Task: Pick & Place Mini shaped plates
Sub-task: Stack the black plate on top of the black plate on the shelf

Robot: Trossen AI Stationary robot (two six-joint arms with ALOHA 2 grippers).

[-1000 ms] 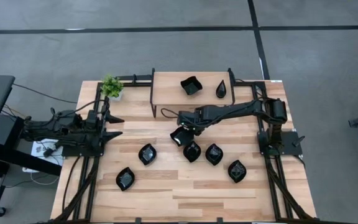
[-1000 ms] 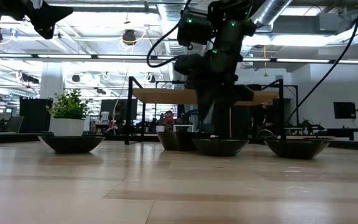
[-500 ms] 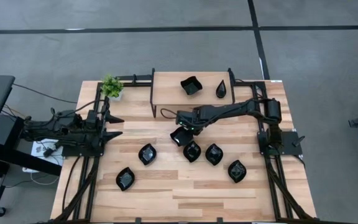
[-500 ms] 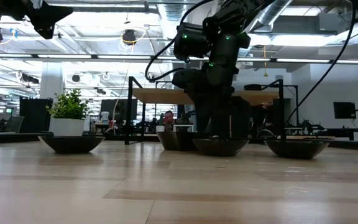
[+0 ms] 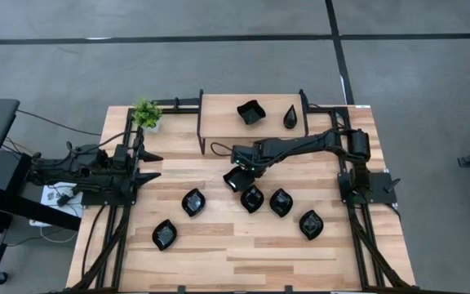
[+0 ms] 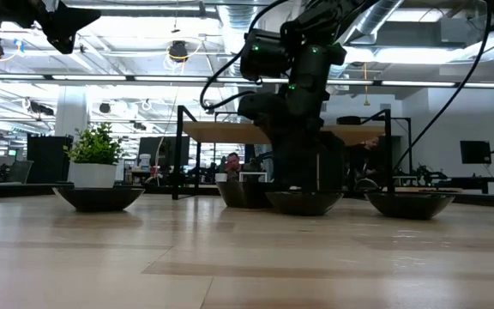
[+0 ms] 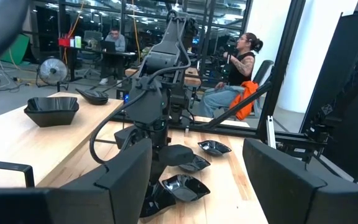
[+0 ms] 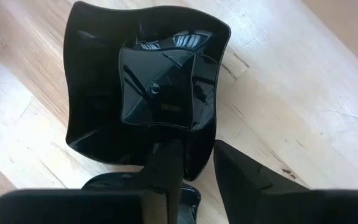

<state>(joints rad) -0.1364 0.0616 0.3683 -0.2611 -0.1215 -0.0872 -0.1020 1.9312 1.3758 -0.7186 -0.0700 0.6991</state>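
My right gripper [image 8: 197,163] sits low over the table [image 5: 243,253], its fingers narrowed astride the near rim of a wavy-edged square plate [image 8: 148,87]; whether they grip it I cannot tell. A leaf-shaped plate [image 5: 252,198] lies just beside the gripper, two more leaf plates [image 5: 281,202] beyond it. On the raised shelf [image 5: 219,122] behind the gripper rest a square plate [image 5: 250,112] and a teardrop plate [image 5: 290,118]. My left gripper [image 7: 197,180] waits at the table's edge, fingers wide, near the potted plant [image 5: 146,113].

Grey concrete floor [image 5: 219,65], ceiling lights [image 6: 177,50]
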